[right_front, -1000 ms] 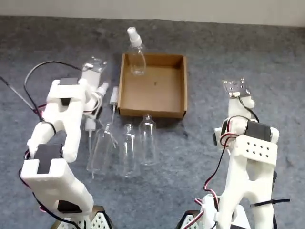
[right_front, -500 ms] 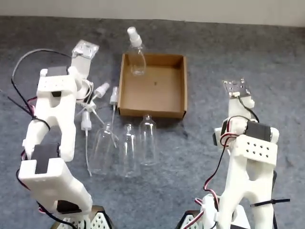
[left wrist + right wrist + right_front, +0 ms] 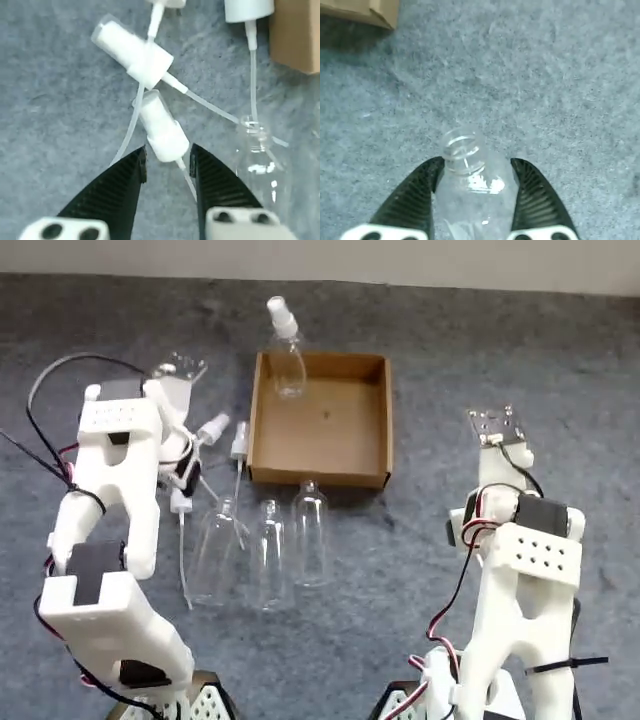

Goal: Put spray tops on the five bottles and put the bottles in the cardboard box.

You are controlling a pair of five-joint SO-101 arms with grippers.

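Observation:
My left gripper stands open just over the table, its fingers on either side of a white spray top with a thin tube. Two more spray tops lie just beyond it. In the high view that arm is left of the cardboard box. One capped bottle leans at the box's back wall. Three open clear bottles lie in front of the box. My right gripper is shut on another open clear bottle, right of the box.
The table is covered in grey carpet. The loose spray tops and their tubes crowd the strip between the left arm and the box. A corner of the box lies ahead of the right gripper.
The left arm swung to the left off the spray tops, then lowered its gripper around one of them. The right arm and its bottle stayed still.

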